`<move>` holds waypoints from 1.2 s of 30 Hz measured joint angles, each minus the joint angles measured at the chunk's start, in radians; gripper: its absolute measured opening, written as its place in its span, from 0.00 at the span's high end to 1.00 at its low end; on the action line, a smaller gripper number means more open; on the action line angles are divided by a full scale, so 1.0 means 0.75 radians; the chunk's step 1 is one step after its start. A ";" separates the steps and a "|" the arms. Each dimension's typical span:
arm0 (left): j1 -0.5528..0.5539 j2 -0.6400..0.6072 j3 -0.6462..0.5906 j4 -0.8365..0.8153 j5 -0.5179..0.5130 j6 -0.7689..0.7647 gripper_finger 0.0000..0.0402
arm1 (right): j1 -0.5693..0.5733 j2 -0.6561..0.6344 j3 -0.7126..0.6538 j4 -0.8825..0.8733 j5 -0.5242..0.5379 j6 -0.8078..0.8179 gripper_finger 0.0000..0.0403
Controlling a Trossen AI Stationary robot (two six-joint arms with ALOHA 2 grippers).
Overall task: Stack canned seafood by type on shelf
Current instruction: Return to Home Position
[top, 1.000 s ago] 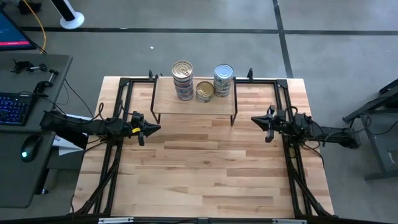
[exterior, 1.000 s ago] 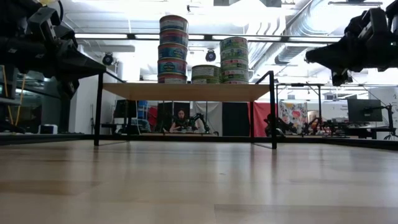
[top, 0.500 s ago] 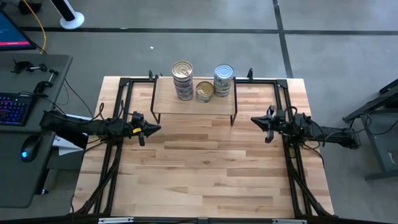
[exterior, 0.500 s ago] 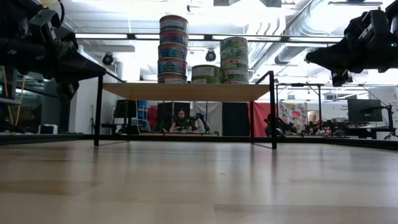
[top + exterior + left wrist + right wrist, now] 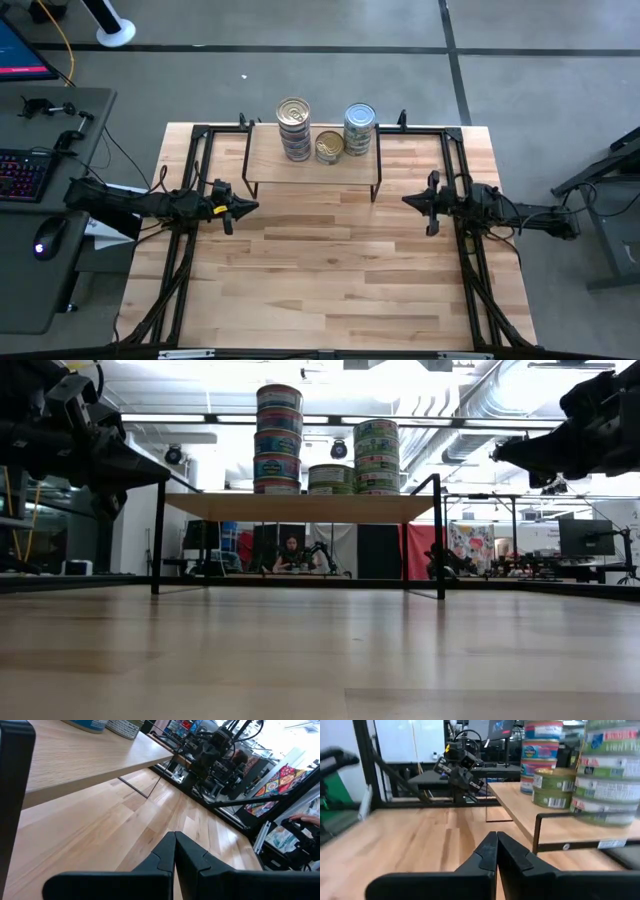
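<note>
The shelf point(image 5: 270, 160) stands on thin black legs at the table's far middle. On it rest three stacks of canned seafood. The left stack point(image 5: 293, 125) is tall, the middle stack point(image 5: 329, 147) is low with a gold top, and the right stack point(image 5: 359, 128) is of middle height. The low view shows the same stacks, tall point(image 5: 278, 440), low point(image 5: 330, 478) and middle point(image 5: 376, 455). My left gripper point(image 5: 250, 207) hovers shut at the table's left, pointing level toward the middle. My right gripper point(image 5: 408, 200) hovers shut at the right, facing it. Neither holds anything.
A black metal frame point(image 5: 200, 135) runs along the table's left, right and far sides. The bare wooden tabletop point(image 5: 330, 270) spreads in front of the shelf. A desk with a keyboard point(image 5: 20, 175) stands left of the table. A person point(image 5: 290, 550) sits in the room beyond.
My right gripper has rolled about the line it points along, staying in place and shut. The left arm, the cans and the shelf have kept still.
</note>
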 joint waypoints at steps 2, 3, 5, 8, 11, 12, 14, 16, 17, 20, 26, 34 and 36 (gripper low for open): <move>0.000 0.000 0.000 0.000 0.000 0.000 1.00 | 0.000 0.000 0.000 0.000 -0.001 0.106 1.00; 0.000 0.000 0.000 0.000 0.000 0.000 1.00 | 0.000 0.000 0.000 0.000 0.000 0.147 1.00; 0.000 0.000 0.000 0.000 0.000 0.000 1.00 | 0.000 0.000 0.000 0.000 -0.001 0.185 1.00; 0.000 0.000 0.000 0.000 0.000 0.000 1.00 | 0.000 0.000 0.000 0.000 -0.001 0.164 1.00; 0.000 0.000 0.000 0.000 0.000 0.000 1.00 | 0.000 0.004 -0.001 0.000 0.000 0.164 1.00; 0.000 0.000 0.000 0.000 0.000 0.000 1.00 | 0.000 0.010 0.000 0.001 0.000 0.168 1.00; 0.000 0.000 0.000 0.000 0.000 0.000 1.00 | 0.000 0.019 -0.001 0.000 0.000 0.171 1.00; 0.000 0.000 0.000 0.000 0.000 0.000 1.00 | 0.000 0.019 0.000 0.000 0.000 0.171 1.00; 0.000 0.000 0.000 0.000 0.000 0.000 1.00 | 0.000 0.019 -0.001 0.000 0.000 0.171 1.00; 0.000 0.000 0.000 0.000 0.000 0.000 1.00 | 0.000 0.019 -0.001 0.000 0.000 0.171 1.00; 0.000 0.000 0.000 -0.001 0.000 0.000 1.00 | 0.000 0.019 -0.001 0.000 0.000 0.171 1.00; 0.000 0.000 0.000 -0.001 0.000 0.000 1.00 | 0.000 0.019 -0.001 0.000 0.000 0.171 1.00; 0.000 0.000 0.000 -0.001 0.000 0.000 1.00 | 0.000 0.019 -0.001 0.000 0.000 0.171 1.00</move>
